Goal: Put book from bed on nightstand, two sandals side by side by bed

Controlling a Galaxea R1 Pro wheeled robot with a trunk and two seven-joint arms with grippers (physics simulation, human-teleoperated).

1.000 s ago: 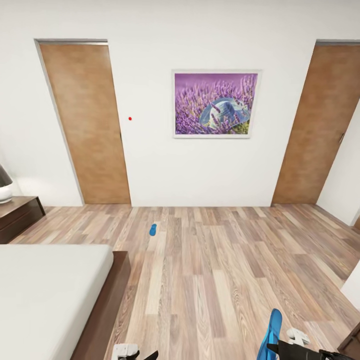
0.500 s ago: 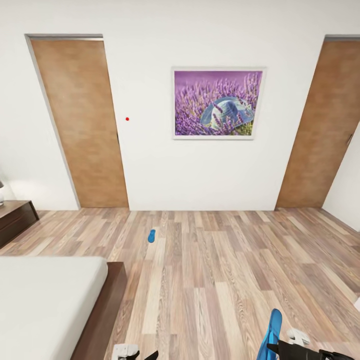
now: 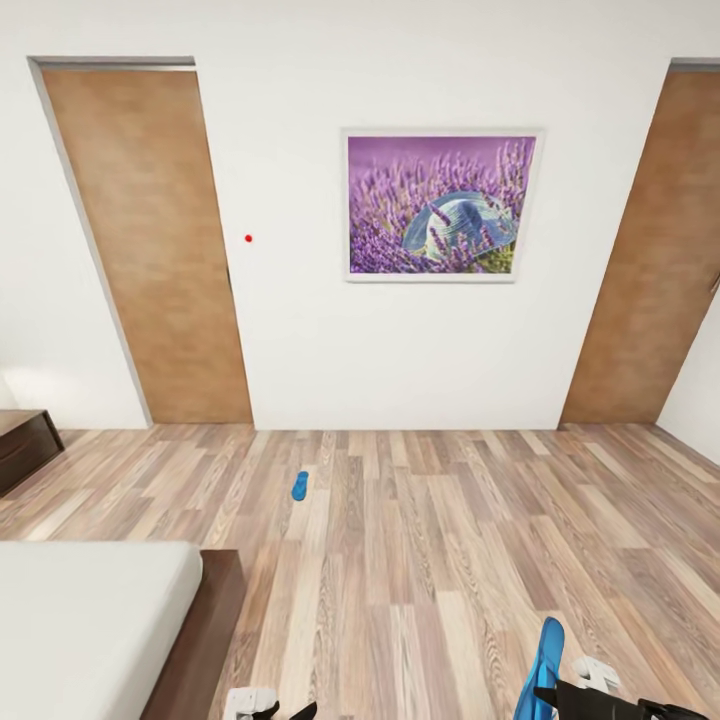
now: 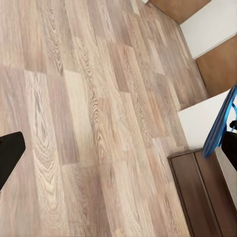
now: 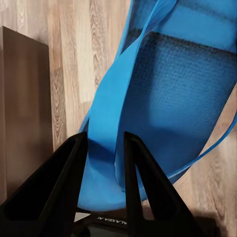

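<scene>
— Wood-plank floor [image 3: 430,560] runs to a white wall with two doors and a lavender picture [image 3: 441,205]; where is the robot in the job?

— Its right gripper [image 5: 101,163] has its fingers pinched on the strap of one sandal [image 3: 545,668], bright blue and slim. The other sandal [image 3: 300,486] lies on the planks beyond the foot of the bed [image 3: 90,620], near the wall.

— And doing it well?

— Probably carry the held one over and set it parallel, just beside its mate. Whether the left gripper [image 3: 268,708] is open cannot be told.

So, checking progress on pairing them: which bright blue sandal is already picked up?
The near bright blue sandal, clamped by the right gripper; the far one lies on the floor.
</scene>
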